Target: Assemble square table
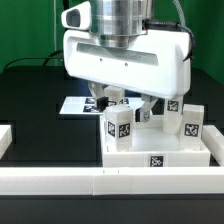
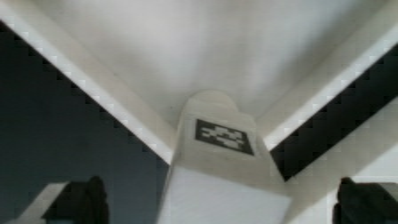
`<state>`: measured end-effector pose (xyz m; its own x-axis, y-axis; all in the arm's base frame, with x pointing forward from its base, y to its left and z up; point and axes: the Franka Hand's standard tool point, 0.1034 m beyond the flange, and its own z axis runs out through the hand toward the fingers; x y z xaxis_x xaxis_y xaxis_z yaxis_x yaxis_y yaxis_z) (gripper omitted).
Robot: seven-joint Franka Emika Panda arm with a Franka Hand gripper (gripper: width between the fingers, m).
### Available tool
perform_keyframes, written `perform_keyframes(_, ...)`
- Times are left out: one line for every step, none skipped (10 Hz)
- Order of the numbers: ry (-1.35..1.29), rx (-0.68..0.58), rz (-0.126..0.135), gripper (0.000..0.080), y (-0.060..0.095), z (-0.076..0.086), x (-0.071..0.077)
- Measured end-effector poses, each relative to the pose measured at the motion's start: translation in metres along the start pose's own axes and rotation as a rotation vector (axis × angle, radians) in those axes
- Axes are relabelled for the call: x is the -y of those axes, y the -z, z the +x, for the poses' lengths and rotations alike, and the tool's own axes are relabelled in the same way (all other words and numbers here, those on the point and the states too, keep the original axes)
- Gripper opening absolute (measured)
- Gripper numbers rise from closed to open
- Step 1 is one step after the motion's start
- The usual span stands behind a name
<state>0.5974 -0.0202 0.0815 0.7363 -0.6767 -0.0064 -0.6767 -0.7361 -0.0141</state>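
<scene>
Work surface: a black table point(image 1: 30, 100) is filling the scene, matte and dark.
Backdrop: a green wall or screen point(image 1: 25, 25) is standing at the far side.
Border: a long low white rail point(image 1: 60, 182) is running along the near edge.
Fixture: the marker board point(image 1: 75, 104) is lying flat, slightly left of centre.
Light: even illumination is falling from above.

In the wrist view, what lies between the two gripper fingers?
A white leg with a black-and-white tag stands upright between the open gripper's fingers, with dark gaps on both sides. The tabletop lies beyond it.
</scene>
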Motion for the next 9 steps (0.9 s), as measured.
perform_keyframes(0.050,0.000,0.000,0.0648,-0.0001,-0.0001,-0.0001)
perform_keyframes(0.133,0.000,0.000,0.0648,-0.0001,0.0002,-0.0003)
perform_keyframes(0.217,0.000,0.000,0.0649,-0.0001,0.0004,-0.0006)
perform_keyframes(0.285,0.000,0.000,0.0649,-0.0001,0.0006,-0.0008)
perform_keyframes(0.404,-0.002,-0.007,0.0649,0.0002,0.0018,-0.0022)
perform_keyframes(0.543,-0.003,-0.010,0.0649,0.0000,0.0026,-0.0034)
perform_keyframes(0.648,-0.005,-0.012,0.0649,-0.0005,0.0022,-0.0031)
perform_keyframes(0.746,-0.004,-0.016,0.0649,-0.0006,0.0022,-0.0033)
perform_keyframes(0.826,-0.004,-0.018,0.0649,-0.0005,0.0028,-0.0038)
